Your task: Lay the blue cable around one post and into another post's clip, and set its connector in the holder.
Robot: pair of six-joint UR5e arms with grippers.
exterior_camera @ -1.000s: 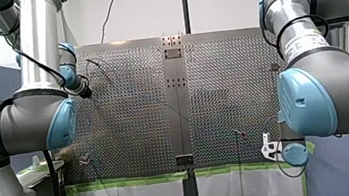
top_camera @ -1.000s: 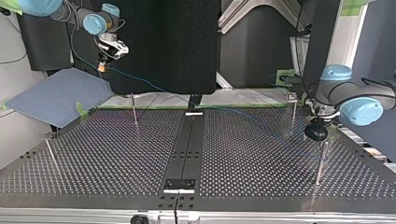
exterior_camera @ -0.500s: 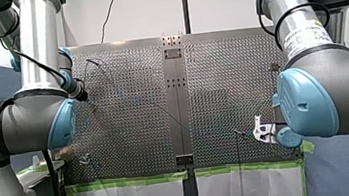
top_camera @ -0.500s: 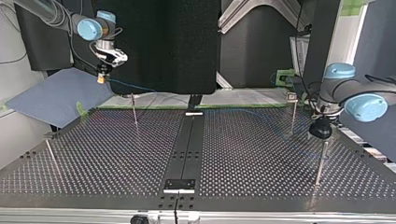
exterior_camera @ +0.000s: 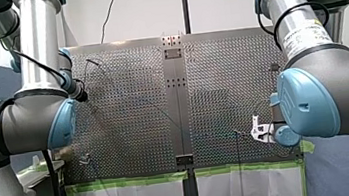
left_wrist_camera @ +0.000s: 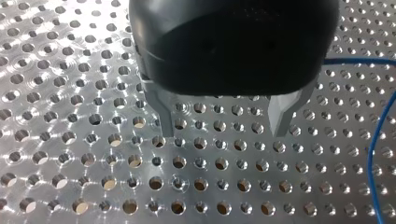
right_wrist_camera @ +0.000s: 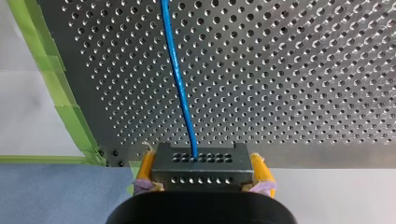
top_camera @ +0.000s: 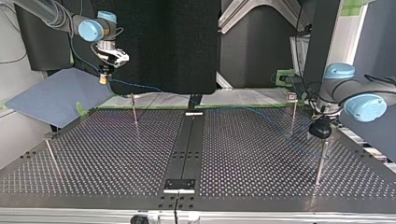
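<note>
My right gripper (right_wrist_camera: 201, 161) is shut, its yellow pads (right_wrist_camera: 145, 164) clamped on the dark grey connector (right_wrist_camera: 201, 169) of the blue cable (right_wrist_camera: 180, 79). In the top view this gripper (top_camera: 103, 79) hangs above the table's far corner at the view's left. From there the cable (top_camera: 261, 114) trails across the plate, past a thin post (top_camera: 293, 114), toward a taller post (top_camera: 320, 161). My left gripper (left_wrist_camera: 223, 123) hovers low over the plate, open, its metal fingers (left_wrist_camera: 163, 121) holding nothing. The cable (left_wrist_camera: 373, 140) lies beside it. In the top view that gripper (top_camera: 321, 133) is between the two posts.
Two more posts (top_camera: 134, 111) (top_camera: 51, 156) stand on the top view's left half. A dark centre strip (top_camera: 187, 144) carries a small bracket (top_camera: 179, 185) near the camera and another (top_camera: 194, 113) at the far edge. Green tape (right_wrist_camera: 60, 93) and a blue cloth (top_camera: 56, 95) lie off the plate's far edge.
My right gripper has carried the connector lower and a little inward over the table's far corner. My left gripper has shifted slightly toward the top view's right, still open.
</note>
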